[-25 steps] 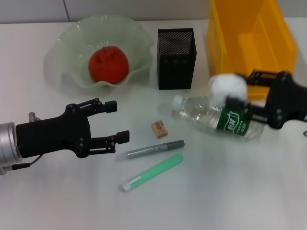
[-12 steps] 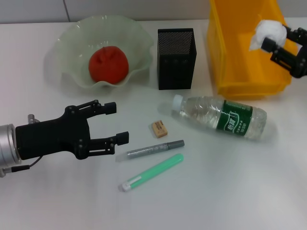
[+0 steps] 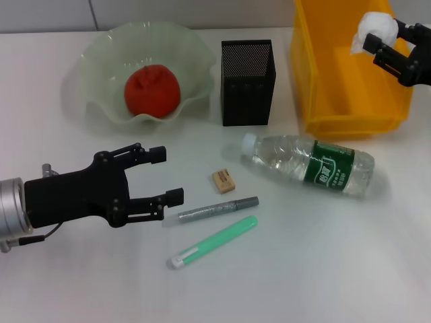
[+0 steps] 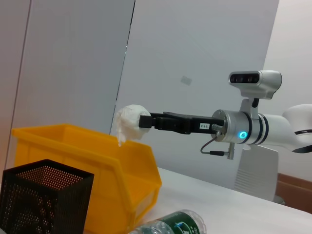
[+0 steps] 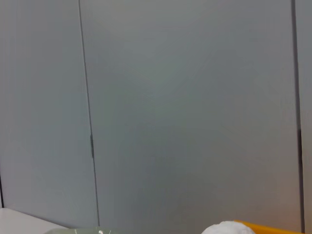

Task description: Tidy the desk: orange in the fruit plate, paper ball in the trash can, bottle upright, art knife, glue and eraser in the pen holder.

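My right gripper [image 3: 380,39] is shut on the white paper ball [image 3: 372,29] and holds it above the yellow bin [image 3: 337,74] at the back right; the ball also shows in the left wrist view [image 4: 129,123]. The orange [image 3: 152,90] lies in the pale green fruit plate [image 3: 101,64]. The clear bottle [image 3: 306,163] lies on its side. The eraser [image 3: 223,180], the grey art knife [image 3: 217,209] and the green glue stick [image 3: 212,242] lie on the desk in front of the black mesh pen holder [image 3: 247,82]. My left gripper [image 3: 167,176] is open, left of the knife.
The white desk [image 3: 323,262] stretches bare at the front right. A grey wall runs behind the desk.
My right gripper carried the paper ball from beside the lying bottle back over the yellow bin. The left gripper has shifted slightly towards the front.
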{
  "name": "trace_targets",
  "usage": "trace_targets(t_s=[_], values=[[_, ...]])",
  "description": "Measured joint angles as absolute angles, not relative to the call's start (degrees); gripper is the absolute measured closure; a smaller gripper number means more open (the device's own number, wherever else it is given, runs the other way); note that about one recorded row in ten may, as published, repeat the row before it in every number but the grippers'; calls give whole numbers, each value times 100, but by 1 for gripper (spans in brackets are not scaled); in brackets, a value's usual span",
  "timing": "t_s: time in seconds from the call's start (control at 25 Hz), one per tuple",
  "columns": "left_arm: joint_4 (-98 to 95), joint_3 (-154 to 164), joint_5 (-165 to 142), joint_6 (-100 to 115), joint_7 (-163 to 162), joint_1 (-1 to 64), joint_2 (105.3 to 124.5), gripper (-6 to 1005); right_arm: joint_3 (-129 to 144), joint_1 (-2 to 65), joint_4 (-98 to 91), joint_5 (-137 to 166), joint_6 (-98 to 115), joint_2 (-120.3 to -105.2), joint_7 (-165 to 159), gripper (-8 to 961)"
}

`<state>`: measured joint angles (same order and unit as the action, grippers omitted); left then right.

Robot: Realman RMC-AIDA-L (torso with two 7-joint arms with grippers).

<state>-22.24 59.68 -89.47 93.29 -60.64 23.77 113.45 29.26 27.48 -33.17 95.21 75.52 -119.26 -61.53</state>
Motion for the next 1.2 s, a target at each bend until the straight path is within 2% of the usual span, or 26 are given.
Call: trace_targets(t_s=[0.24, 0.48, 0.68, 0.76, 0.88, 1.12, 1.2], values=[[-2233, 5968, -8947, 9341, -6069, 2364, 11351, 154, 2921, 2780, -3329, 9509, 7452, -11928, -6167, 405], [-2233, 5968, -8947, 9344, -6086, 2372, 11355, 155, 2917, 2752, -3268, 9012, 7384, -11920, -6100, 210], [-2233, 5962, -8947, 9353, -6060, 2382, 11356, 155, 2946, 2674, -3255, 8761, 7792, -11906, -6095, 126], [-2233, 5960, -8953, 9382, -6045, 2397, 11356, 156, 2965, 2582, -3253, 8760, 8281, -11886, -6125, 127], [-2233, 5963, -8982, 9423, -6035, 2415, 11363, 156, 2975, 2420, -3254, 8781, 9054, -11807, -6197, 127], [-2232, 6001, -8992, 9444, -6031, 2423, 11365, 157, 3062, 2203, -3263, 9482, 10389, -11541, -6283, 127], [-2232, 6008, -8992, 9446, -6030, 2424, 11365, 157, 3062, 2202, -3278, 9636, 10480, -11528, -6284, 127]])
